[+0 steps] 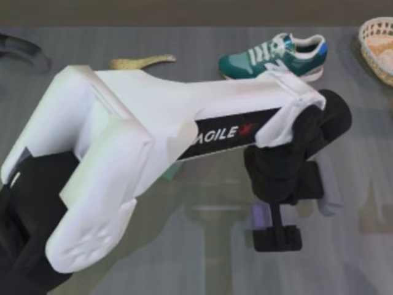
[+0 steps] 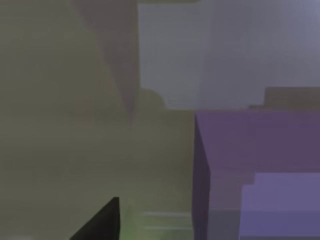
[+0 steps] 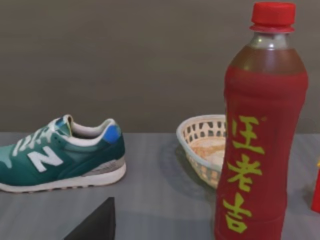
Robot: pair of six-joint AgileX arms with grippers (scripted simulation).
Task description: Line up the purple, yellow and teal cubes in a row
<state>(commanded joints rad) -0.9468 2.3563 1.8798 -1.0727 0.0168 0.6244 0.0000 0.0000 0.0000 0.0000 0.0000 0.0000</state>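
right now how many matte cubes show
2: small purple matte cube by the left gripper; a pale teal cube's corner peeks from under that arm. Yellow one may be hidden.

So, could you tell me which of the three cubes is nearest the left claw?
The purple cube, right beside the left claw; the teal cube peeks out farther off, and the yellow one is hidden.

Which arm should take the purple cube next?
Left, probably. Its gripper hangs right beside the purple cube, which shows at the lower right of its wrist view. The right arm is out of the top view, facing the sneaker.
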